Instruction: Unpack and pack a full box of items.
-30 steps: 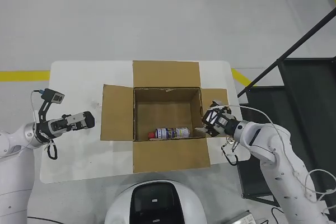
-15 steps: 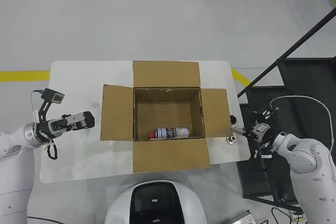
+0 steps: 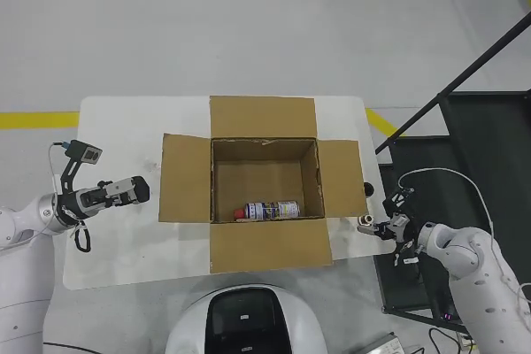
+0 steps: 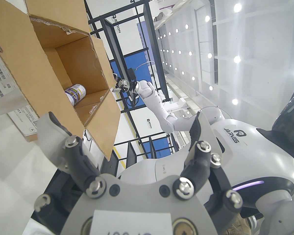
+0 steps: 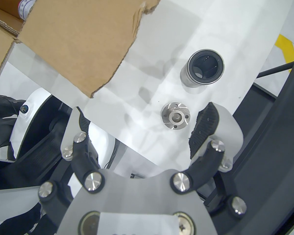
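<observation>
An open cardboard box [image 3: 186,190] stands mid-table with all flaps spread. A purple-labelled can [image 3: 270,211] lies on its side on the box floor; it also shows as the can [image 4: 75,94] in the left wrist view and the can [image 5: 27,3] in the right wrist view. My right gripper [image 5: 144,123] is open and empty at the table's right edge [image 3: 378,228], just beside a small metal flange [image 5: 175,119]. A black-bored metal cylinder [image 5: 202,68] stands a little beyond it. My left gripper [image 4: 123,128] is open and empty, left of the box [image 3: 137,190].
The box's right flap [image 5: 88,25] overhangs the table near the two metal parts. A dark metal rack [image 3: 478,133] stands off the table's right side. Bare white tabletop [image 3: 115,142] lies left of the box.
My right gripper has drawn back from the box's right flap to the table's right edge. The flange and cylinder now show on the table. The left arm has kept still.
</observation>
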